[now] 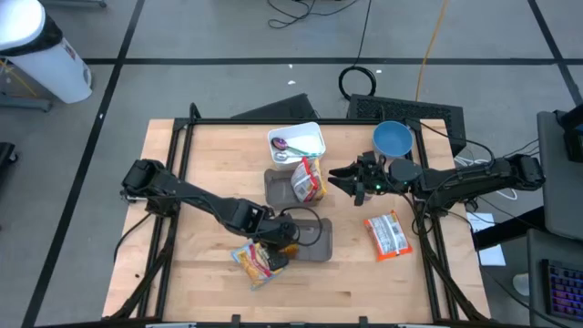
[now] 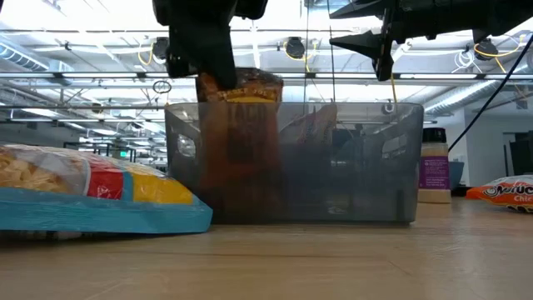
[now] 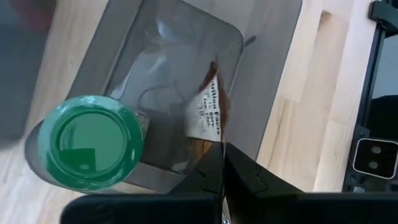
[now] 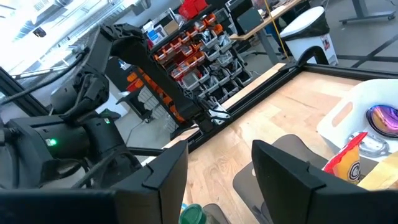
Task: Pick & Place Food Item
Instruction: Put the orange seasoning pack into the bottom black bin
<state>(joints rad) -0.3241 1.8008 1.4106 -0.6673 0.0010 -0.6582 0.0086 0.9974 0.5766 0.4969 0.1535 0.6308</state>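
My left gripper [image 1: 284,235] is over a grey bin [image 1: 314,241] near the table's middle, shut on a brown packet with a white label [image 3: 205,115]. The low view shows the packet [image 2: 246,92] reaching down into the translucent bin [image 2: 350,158]. My right gripper [image 1: 335,176] is open and empty, raised beside a second grey bin [image 1: 276,189] that holds a red and yellow snack bag [image 1: 308,180]. A yellow and blue chip bag [image 1: 259,261] lies flat on the table, near the left gripper. My left gripper pinches the packet's upper edge [image 3: 214,140] between its two shut fingers [image 3: 245,177]. The fingers point down from above. The packet hangs below them inside the bin's walls; whether its lower end rests on the bin floor, I cannot tell.
A green-lidded jar [image 3: 90,149] stands close beside the left gripper, at the bin's edge. A white container [image 1: 297,142] with small items and a blue cup [image 1: 393,139] stand at the back. An orange snack pack [image 1: 387,234] lies at the right. A bottle [image 2: 434,171] stands behind the bin.
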